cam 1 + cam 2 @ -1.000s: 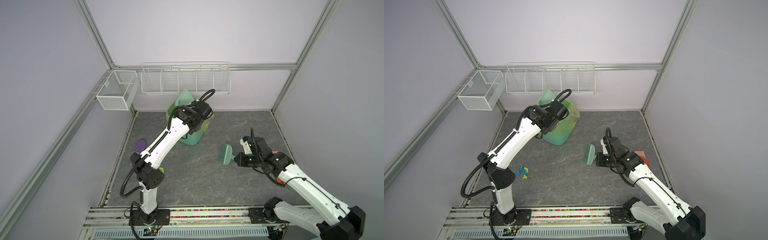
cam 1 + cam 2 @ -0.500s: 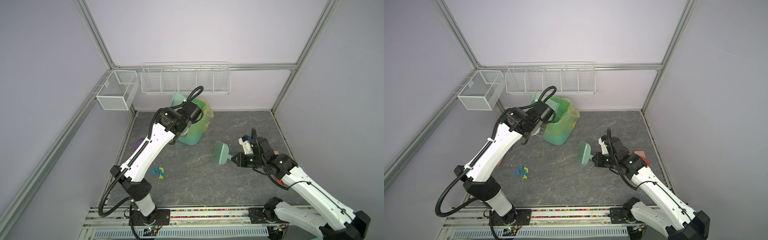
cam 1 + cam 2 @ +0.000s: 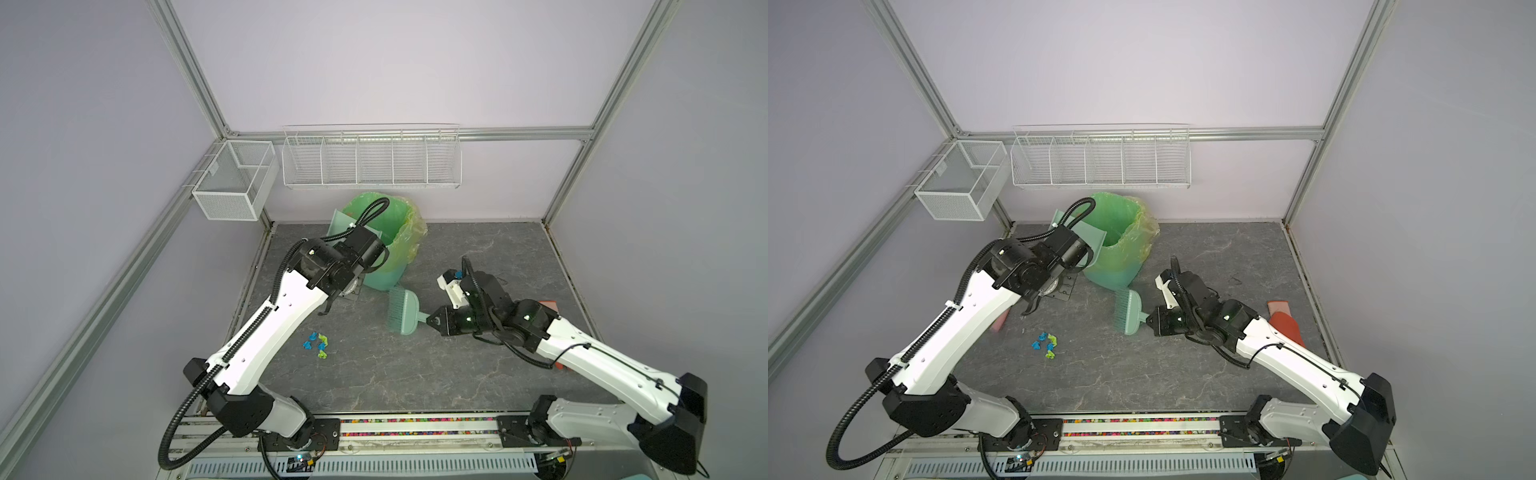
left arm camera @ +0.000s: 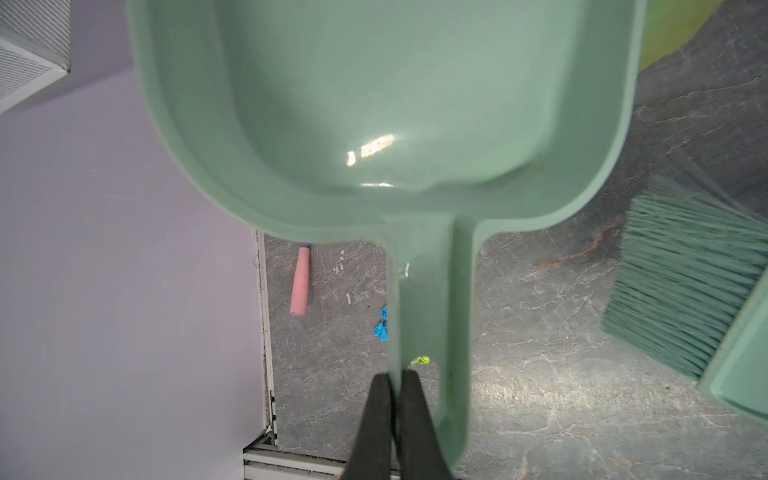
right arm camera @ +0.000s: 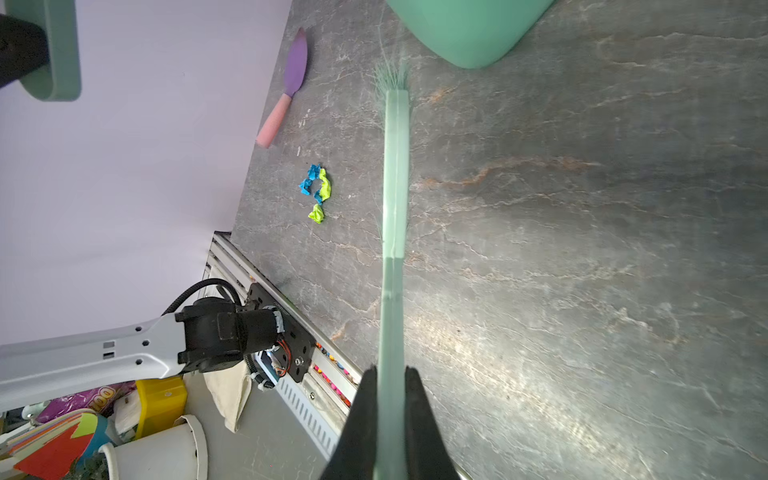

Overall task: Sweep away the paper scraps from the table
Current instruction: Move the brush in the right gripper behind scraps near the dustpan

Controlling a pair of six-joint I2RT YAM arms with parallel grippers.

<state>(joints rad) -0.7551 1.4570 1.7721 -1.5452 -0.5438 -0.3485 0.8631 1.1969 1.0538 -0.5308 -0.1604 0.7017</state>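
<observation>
Blue and lime paper scraps (image 3: 316,343) clustered on table (image 3: 415,374) in both top views, near left arm, apart from brush (image 3: 401,311).
Left wrist: left gripper (image 4: 395,376) clamped on dustpan (image 4: 386,104) handle, paper scraps (image 4: 381,324) on table behind it.
Right wrist: right gripper (image 5: 391,370) pinching brush (image 5: 395,208) handle, paper scraps (image 5: 316,191) off to one side, not touching.

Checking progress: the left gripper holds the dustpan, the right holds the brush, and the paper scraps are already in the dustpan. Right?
Not quite: the left wrist view shows the dustpan empty and the paper scraps on the table. The rest holds.
</observation>
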